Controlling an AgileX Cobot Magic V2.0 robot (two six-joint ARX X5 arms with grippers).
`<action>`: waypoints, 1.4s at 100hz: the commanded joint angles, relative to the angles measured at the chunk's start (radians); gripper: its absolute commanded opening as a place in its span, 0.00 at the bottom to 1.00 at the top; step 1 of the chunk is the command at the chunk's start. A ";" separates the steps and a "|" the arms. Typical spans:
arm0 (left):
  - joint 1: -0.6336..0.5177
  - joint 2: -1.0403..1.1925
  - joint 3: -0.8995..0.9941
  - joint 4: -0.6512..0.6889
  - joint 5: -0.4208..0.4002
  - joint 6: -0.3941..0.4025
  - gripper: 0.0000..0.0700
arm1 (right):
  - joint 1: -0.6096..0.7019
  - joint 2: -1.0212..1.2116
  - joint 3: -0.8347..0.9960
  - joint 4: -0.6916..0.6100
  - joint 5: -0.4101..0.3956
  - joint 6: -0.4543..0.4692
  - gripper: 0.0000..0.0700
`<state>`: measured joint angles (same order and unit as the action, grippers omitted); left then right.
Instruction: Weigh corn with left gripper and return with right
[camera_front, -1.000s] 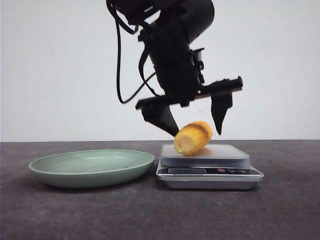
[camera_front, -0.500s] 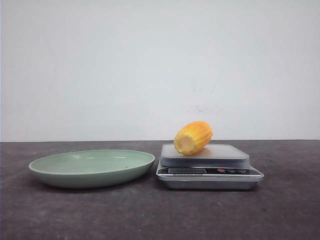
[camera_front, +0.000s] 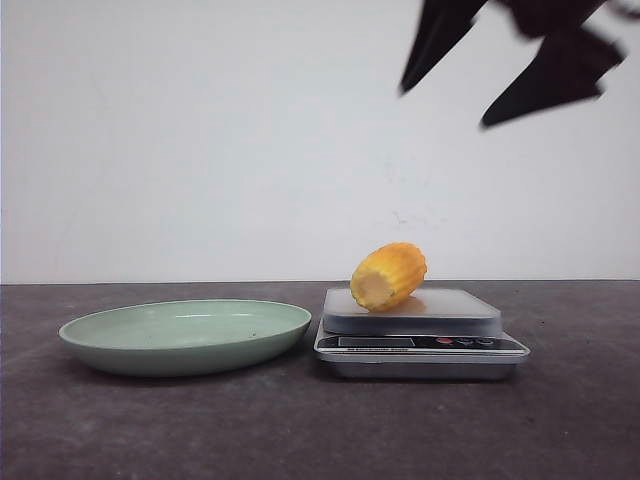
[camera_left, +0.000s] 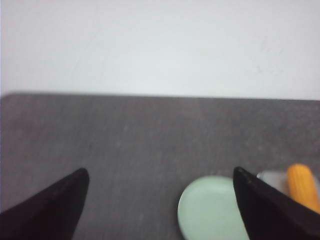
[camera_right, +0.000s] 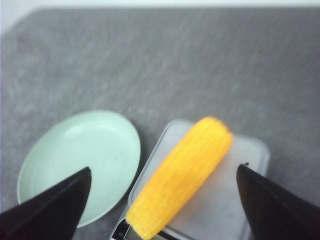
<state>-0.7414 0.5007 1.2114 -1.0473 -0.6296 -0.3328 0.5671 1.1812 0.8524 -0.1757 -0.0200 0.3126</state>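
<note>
- On the left half of the dark, matte, faintly grainy worktop (camera_front: 120, 430) I see one shallow oval plate (camera_front: 185, 337), pale green and glossy, with a smooth, low rim.
- Just right of it, close but apart, near the middle of the worktop, sits one kitchen scale (camera_front: 421, 345): a flat, rounded-rectangle silvery platform over a darker front strip with small buttons (too small for me to read).
- One corn (camera_front: 388, 276) lies on its side on the scale's platform, toward its left part, pale cut end facing the front edge of the worktop. It is a short, stubby cob, yellow-orange, with ribbed kernel rows running lengthwise.
- My left gripper (camera_left: 160, 200) hangs high over the left part of the worktop; its two black, pointed fingers are spread wide and hold nothing.
- My right gripper (camera_front: 500, 62) is up high above the scale, right of the corn and well clear of it; its two black, tapered fingers (camera_right: 50, 210) are spread apart and empty, framing the cob in the right wrist view.
</note>
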 joint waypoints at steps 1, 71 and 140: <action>-0.006 -0.053 -0.031 -0.007 -0.004 -0.075 0.80 | 0.026 0.063 0.039 0.019 0.038 0.022 0.86; -0.006 -0.182 -0.171 -0.089 0.008 -0.124 0.80 | 0.060 0.481 0.144 0.026 0.135 0.126 0.58; -0.006 -0.182 -0.171 -0.084 0.008 -0.117 0.80 | 0.242 0.391 0.379 -0.005 0.197 0.047 0.00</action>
<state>-0.7414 0.3153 1.0328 -1.1442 -0.6224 -0.4599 0.7708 1.5459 1.1816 -0.1810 0.1787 0.3737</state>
